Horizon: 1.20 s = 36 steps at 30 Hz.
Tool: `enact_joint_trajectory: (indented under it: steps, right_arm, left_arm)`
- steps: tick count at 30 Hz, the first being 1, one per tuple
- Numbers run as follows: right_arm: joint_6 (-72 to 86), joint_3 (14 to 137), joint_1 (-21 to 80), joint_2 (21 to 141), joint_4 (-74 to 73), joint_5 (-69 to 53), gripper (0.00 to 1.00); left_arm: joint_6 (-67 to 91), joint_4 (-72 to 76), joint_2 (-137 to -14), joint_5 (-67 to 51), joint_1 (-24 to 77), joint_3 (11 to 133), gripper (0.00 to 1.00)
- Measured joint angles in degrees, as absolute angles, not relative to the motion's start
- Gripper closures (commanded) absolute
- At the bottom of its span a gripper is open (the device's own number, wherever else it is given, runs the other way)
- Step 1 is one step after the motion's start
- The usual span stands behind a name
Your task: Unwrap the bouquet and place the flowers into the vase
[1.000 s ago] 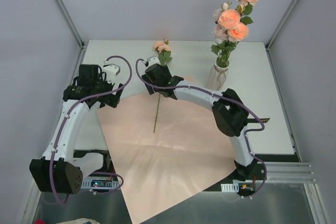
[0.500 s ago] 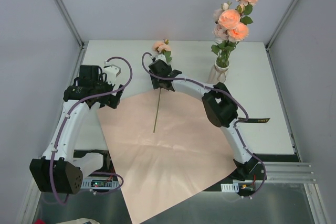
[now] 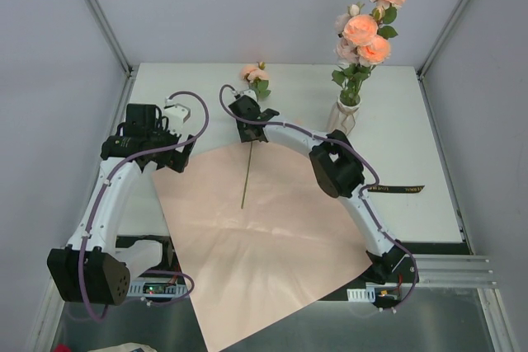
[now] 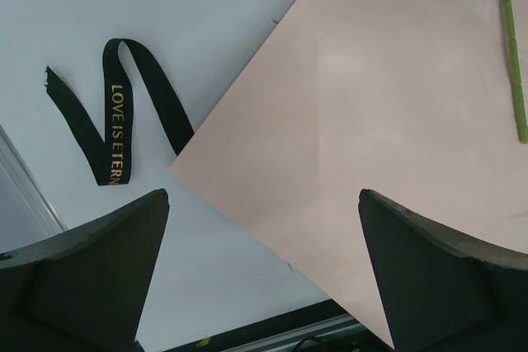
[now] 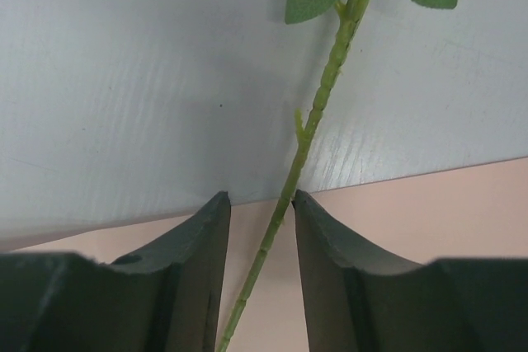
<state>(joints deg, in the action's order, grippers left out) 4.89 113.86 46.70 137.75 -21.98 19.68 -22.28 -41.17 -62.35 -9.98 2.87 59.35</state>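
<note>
The bouquet is undone: its pink paper (image 3: 264, 237) lies flat on the table. One rose (image 3: 256, 74) lies with its bloom on the white table and its green stem (image 3: 246, 175) running onto the paper. My right gripper (image 3: 252, 133) is down over that stem. In the right wrist view its jaws (image 5: 260, 197) stand narrowly apart with the stem (image 5: 318, 109) between them, touching the right finger. Several flowers (image 3: 363, 30) stand in the off-white vase (image 3: 345, 119) at the back right. My left gripper (image 4: 264, 195) hangs wide open and empty over the paper's left corner.
A black gold-lettered ribbon (image 4: 115, 133) lies curled on the table left of the paper. Another black ribbon strip (image 3: 404, 189) lies right of the right arm. Grey walls enclose the table on three sides.
The right gripper has moved back along the stem toward the bloom and its jaws have narrowed around the stem. The left arm has not moved.
</note>
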Motion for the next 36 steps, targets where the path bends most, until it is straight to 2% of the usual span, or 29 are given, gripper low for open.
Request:
enact_joint_trajectory:
  steps: [4, 7, 8, 12, 17, 23, 30, 36]
  right_arm:
    - [6.1, 114.9, 46.5, 138.4, -23.0, 18.8, 0.68]
    - [6.7, 115.0, 46.3, 138.4, -23.5, 18.5, 0.8]
    - [6.8, 115.1, 46.2, 138.4, -23.6, 18.5, 0.86]
    - [7.9, 115.1, 45.8, 138.4, -23.9, 18.5, 0.99]
    - [8.6, 113.3, 45.6, 137.4, -22.2, 18.3, 0.99]
    - [9.8, 104.4, 45.3, 130.2, -18.9, 17.8, 0.99]
    - [8.7, 93.7, 44.7, 113.0, -8.8, 16.0, 0.99]
    - [1.7, 87.7, 44.7, 97.4, 4.5, 13.1, 0.99]
  left_arm:
    - [-22.6, -41.1, -62.3, -10.0, 2.9, 58.6, 0.01]
    - [-22.9, -41.1, -62.0, -10.0, 2.9, 58.3, 0.01]
    - [-23.0, -41.1, -62.0, -10.0, 2.9, 58.2, 0.01]
    - [-23.1, -41.1, -61.9, -10.0, 2.9, 58.2, 0.01]
    - [-23.1, -41.0, -61.8, -10.0, 2.9, 58.2, 0.01]
    - [-23.1, -41.0, -61.7, -10.0, 2.8, 58.2, 0.01]
    - [-23.1, -41.0, -60.8, -9.9, 2.5, 58.2, 0.01]
    - [-23.0, -41.0, -60.8, -9.9, 2.5, 58.2, 0.01]
